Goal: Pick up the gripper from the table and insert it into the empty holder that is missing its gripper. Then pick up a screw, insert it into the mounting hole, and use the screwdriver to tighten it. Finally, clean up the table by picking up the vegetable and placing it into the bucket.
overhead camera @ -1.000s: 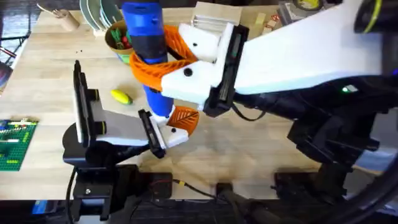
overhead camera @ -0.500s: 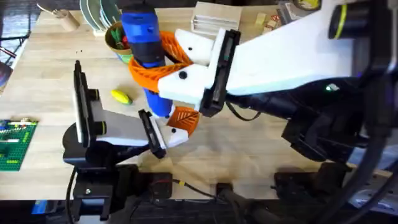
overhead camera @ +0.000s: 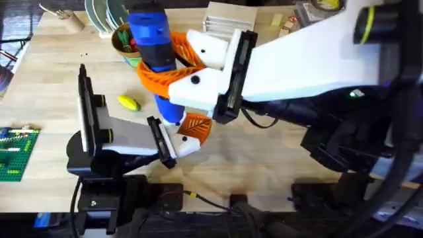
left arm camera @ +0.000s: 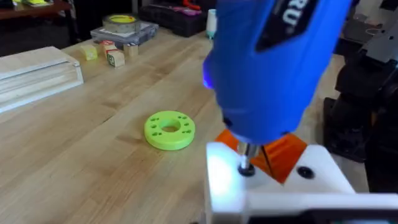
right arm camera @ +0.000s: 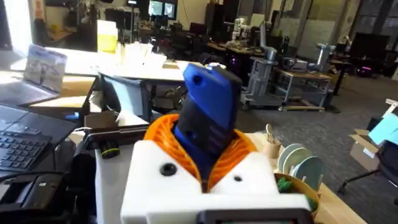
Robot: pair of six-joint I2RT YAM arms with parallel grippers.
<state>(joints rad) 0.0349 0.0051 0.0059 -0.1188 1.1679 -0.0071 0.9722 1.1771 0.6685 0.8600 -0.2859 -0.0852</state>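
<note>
Right gripper point(overhead camera: 173, 71): orange pads clamped around the blue screwdriver point(overhead camera: 153, 39), which I'm holding upright over the table's middle. In the right wrist view the screwdriver point(right arm camera: 208, 115) sits wedged between the two orange pads point(right arm camera: 163, 134), so they're closed tight on its body.

Left gripper point(overhead camera: 188, 132): it's holding nothing; the white holders with the orange fins are its own fingers. They're in view and closed together.

In the left wrist view the screwdriver's metal bit point(left arm camera: 246, 158) comes down onto the top of the white holder, tip at the mounting hole. Whether it's fully seated on a screw, I can't tell.

Vegetable point(overhead camera: 129, 102) lies on the table left of the screwdriver, apart from both grippers. Bucket point(overhead camera: 125, 41) is at the far side, just behind the screwdriver's top. Green disc point(left arm camera: 169, 129) lies flat on the wood beyond the holder.

Versus half a second ago: nearly nothing moved at the tool end. The right arm's upper links shifted slightly; screwdriver, holder and vegetable sit where they were.
</note>
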